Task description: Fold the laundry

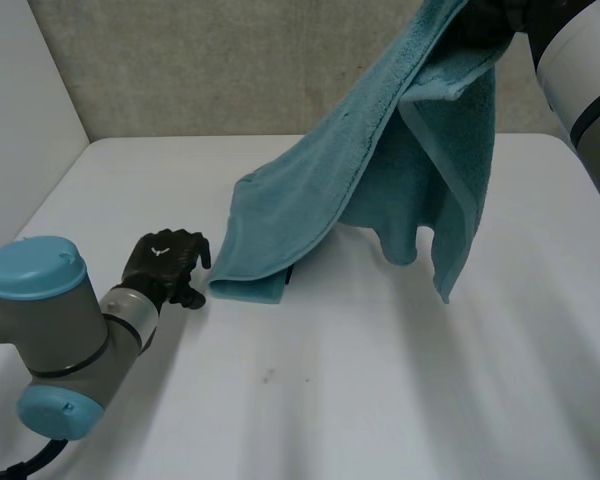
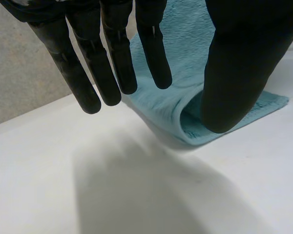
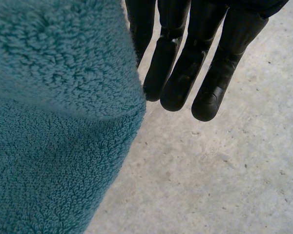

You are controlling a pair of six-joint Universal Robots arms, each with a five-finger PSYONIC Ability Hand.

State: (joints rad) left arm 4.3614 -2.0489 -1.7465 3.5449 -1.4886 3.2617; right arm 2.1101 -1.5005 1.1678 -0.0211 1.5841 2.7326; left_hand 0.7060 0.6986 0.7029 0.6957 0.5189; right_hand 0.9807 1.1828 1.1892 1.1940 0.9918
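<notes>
- Right hand (image 3: 185, 73) hoists towel (image 1: 380, 170) high, cloth apparently pinched at its thumb side, other fingers straight.
- Towel's low end rests on table (image 1: 380, 390).
- Left hand (image 1: 165, 262) waits just beside it, fingers straight, empty.
- Step: likely shaking out; next, left must catch a corner.
</notes>
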